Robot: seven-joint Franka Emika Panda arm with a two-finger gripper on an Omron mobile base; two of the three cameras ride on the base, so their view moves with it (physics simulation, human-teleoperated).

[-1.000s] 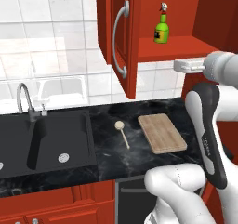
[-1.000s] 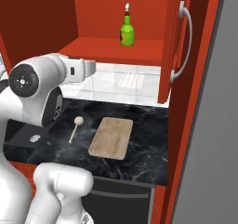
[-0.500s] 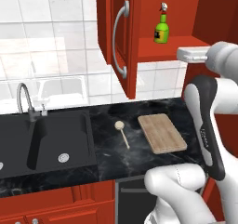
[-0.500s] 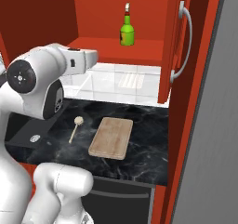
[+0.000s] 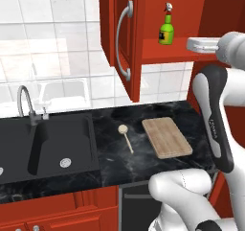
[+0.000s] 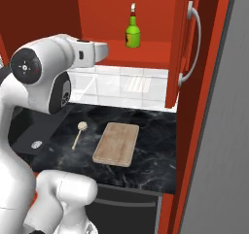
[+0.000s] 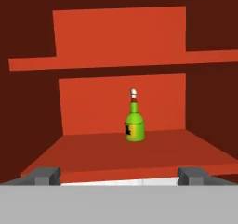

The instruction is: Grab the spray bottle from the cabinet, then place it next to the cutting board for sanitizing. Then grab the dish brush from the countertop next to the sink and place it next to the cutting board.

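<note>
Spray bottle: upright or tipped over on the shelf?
Upright. The spray bottle stands on its base on the cabinet shelf, neck and nozzle pointing straight up; both base views show the same.

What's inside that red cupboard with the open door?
Inside the cabinet, a green spray bottle stands upright on the red shelf, alone. The shelf above it looks bare, though its top surface is hidden from this low angle.

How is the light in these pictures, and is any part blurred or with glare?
Left base view: a pale bright patch lies over the wall tiles above the sink; the countertop looks glossy. Right base view: the cabinet is darker in its upper left. Hand view: the spray bottle looks soft at its edges; the surrounding cabinet walls are dark.
</note>
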